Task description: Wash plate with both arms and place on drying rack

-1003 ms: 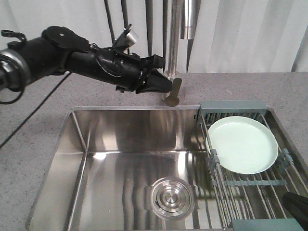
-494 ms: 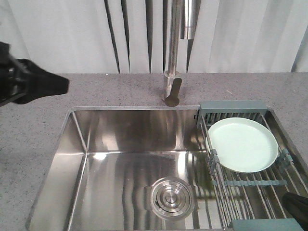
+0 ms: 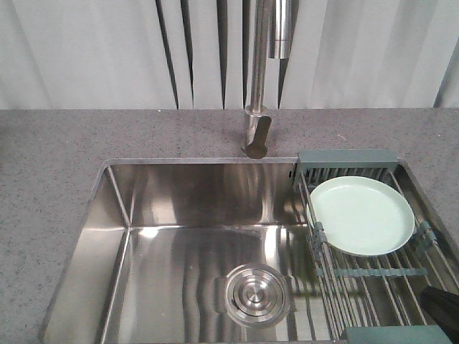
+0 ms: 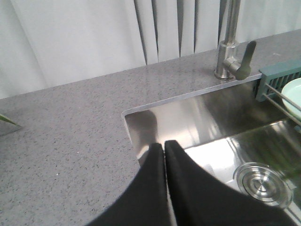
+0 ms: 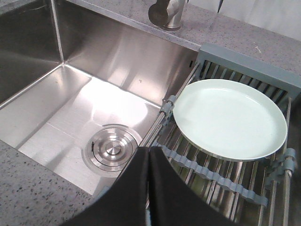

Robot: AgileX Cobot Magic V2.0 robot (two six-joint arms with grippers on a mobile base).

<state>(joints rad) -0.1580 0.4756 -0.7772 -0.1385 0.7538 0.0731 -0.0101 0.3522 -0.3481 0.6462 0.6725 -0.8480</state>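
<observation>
Plate [image 3: 362, 215] rests on the drying rack [image 3: 358, 276] as the left hand [image 4: 164, 144], clenched and empty, has pulled back from the faucet [image 3: 258, 136]; right hand [image 5: 147, 151] clenched too, task apparently done.

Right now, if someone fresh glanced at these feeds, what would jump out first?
The pale mint-green plate lying flat on the drying rack over the right end of the steel sink stands out most. Next is the round drain cover in the basin floor, with the faucet behind it. Both grippers, left and right, are shut and empty.
</observation>
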